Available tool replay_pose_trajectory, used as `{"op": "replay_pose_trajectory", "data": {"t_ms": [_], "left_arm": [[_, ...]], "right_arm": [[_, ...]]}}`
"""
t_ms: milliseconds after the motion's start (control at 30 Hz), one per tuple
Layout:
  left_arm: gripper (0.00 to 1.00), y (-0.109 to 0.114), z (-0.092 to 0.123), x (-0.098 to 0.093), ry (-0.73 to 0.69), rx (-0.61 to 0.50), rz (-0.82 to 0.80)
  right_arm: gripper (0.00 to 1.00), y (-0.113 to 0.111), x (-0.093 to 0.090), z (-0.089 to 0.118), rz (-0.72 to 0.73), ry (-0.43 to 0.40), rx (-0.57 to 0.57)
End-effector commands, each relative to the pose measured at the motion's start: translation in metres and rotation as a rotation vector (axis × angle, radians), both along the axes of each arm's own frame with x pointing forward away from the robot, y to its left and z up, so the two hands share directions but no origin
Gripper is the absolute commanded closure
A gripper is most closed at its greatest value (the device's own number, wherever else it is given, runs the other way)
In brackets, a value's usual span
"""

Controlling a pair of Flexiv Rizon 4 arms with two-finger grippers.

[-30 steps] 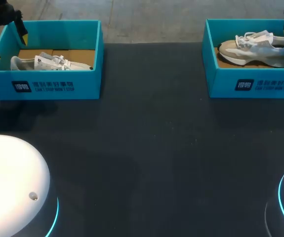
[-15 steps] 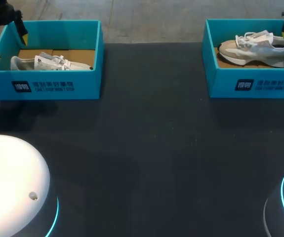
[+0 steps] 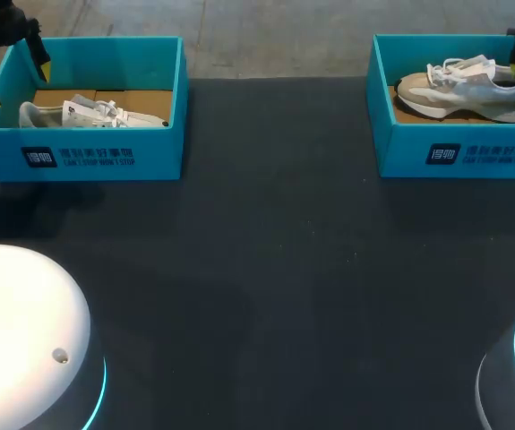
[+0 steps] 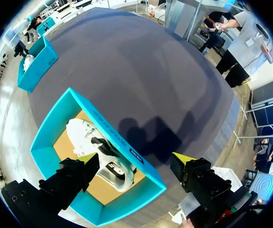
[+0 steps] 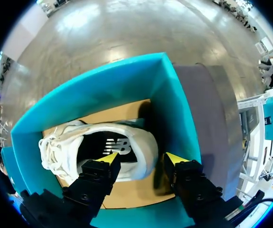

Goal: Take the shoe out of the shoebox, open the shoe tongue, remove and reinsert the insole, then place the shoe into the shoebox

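Head view: 2 teal shoeboxes stand on the far side of the dark table [image 3: 266, 251], well apart. The left shoebox [image 3: 105, 157] and the right shoebox [image 3: 459, 152] each hold 1 pale sneaker lying on brown card. The right sneaker [image 3: 461, 85] has its toe to the left and its heel at the right end of its box, so nothing has been lifted out yet.

Right wrist view: the right gripper [image 5: 143, 159] hangs low over the heel with its jaws part open. 1 finger is above the dark insole [image 5: 105, 147] and the other is outside the heel, towards the box wall. This straddle probably prepares a pinch on the heel collar, the stiffest place to lift from.

Left wrist view: the left gripper [image 4: 138, 164] hovers high above the left sneaker [image 4: 96, 152], jaws wide and holding nothing. It is apparently parked clear of that box.
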State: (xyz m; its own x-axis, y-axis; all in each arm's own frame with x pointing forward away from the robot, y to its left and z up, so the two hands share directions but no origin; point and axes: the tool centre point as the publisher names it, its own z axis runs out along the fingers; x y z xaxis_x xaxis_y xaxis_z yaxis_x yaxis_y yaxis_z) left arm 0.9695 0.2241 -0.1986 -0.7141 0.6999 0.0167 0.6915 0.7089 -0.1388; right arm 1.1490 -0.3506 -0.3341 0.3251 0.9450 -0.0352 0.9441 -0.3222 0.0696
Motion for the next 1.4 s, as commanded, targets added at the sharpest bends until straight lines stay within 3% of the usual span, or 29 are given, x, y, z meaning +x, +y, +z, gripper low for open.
{"op": "replay_pose_trajectory", "data": {"t_ms": [33, 967, 1067, 1133, 1167, 1200, 1233, 1400], "left_arm": [[0.0, 0.0, 0.0, -0.001, -0.002, 0.002, 0.0], [0.0, 0.0, 0.0, -0.001, -0.002, 0.002, 0.0], [0.0, 0.0, 0.0, -0.001, -0.002, 0.002, 0.0], [0.0, 0.0, 0.0, -0.001, -0.002, 0.002, 0.0], [0.0, 0.0, 0.0, -0.001, -0.002, 0.002, 0.0], [0.0, 0.0, 0.0, -0.001, -0.002, 0.002, 0.0], [0.0, 0.0, 0.0, -0.001, -0.002, 0.002, 0.0], [0.0, 0.0, 0.0, -0.001, -0.002, 0.002, 0.0]], "right_arm": [[0.44, -0.002, 0.009, -0.009, 0.01, 0.016, -0.004], [0.44, -0.004, 0.003, -0.048, 0.006, 0.115, -0.042], [0.51, -0.003, 0.003, -0.049, 0.001, 0.12, -0.047], [0.67, -0.004, 0.004, -0.047, -0.004, 0.125, -0.062], [0.67, -0.004, 0.004, -0.047, -0.004, 0.125, -0.062], [0.94, -0.004, 0.004, -0.045, -0.003, 0.126, -0.077], [1.0, -0.004, 0.004, -0.043, -0.004, 0.127, -0.079], [1.0, -0.004, 0.003, -0.04, 0.004, 0.131, -0.094]]}}
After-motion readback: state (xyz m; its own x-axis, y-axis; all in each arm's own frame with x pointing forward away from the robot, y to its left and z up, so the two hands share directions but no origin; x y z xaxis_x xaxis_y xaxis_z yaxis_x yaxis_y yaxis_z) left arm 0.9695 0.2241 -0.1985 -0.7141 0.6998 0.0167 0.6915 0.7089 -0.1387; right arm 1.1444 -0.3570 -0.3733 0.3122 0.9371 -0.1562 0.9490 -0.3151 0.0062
